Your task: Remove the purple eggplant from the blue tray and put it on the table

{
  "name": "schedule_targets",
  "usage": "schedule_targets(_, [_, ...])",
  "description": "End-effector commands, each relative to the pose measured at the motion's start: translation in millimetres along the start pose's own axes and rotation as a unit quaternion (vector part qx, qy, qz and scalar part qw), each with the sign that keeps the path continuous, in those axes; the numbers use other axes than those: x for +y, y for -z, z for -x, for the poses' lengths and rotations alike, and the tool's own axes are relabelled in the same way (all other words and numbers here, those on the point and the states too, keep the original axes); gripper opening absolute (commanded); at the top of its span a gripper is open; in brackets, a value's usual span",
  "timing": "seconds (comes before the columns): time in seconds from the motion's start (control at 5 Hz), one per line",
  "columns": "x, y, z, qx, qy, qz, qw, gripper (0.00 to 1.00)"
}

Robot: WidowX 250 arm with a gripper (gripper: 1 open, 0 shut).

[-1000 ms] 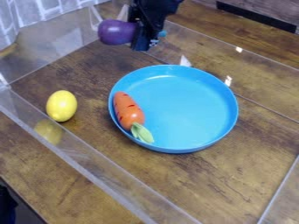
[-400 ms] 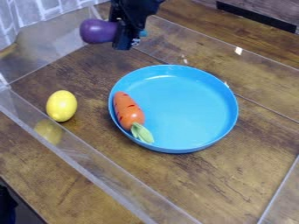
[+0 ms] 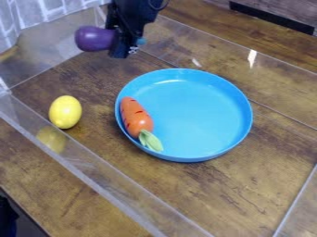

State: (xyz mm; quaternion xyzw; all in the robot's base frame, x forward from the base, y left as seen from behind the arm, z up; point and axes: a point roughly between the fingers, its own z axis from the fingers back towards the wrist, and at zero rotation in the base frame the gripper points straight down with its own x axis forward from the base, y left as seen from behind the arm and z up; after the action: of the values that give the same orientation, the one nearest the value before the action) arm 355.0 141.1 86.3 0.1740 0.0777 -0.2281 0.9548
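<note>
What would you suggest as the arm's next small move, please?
Probably lower and release: the tool holds the glossy purple toy eggplant clear of the round blue plastic tray, above the dark wooden plank table, apart from the yellow lemon.

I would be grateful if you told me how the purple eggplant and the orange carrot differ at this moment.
The purple eggplant is held at the gripper, outside the blue tray; the carrot lies inside the tray against its left rim. The eggplant is plain glossy purple and rounded; the carrot is orange, longer, with green leaves at its near end. Both are small toy vegetables.
</note>
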Motion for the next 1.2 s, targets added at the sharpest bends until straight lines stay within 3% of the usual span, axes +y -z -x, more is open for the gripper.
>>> schedule_targets(0.0, [12, -4.2, 8.8, 0.000, -0.014, -0.010, 0.9998, 0.00])
schedule_targets(0.8, [12, 12.1, 16.0, 0.019, -0.011, -0.002, 0.9998, 0.00])
schedule_targets(1.0, [10, 17.4, 14.3, 0.020, -0.007, 0.000, 0.9998, 1.00])
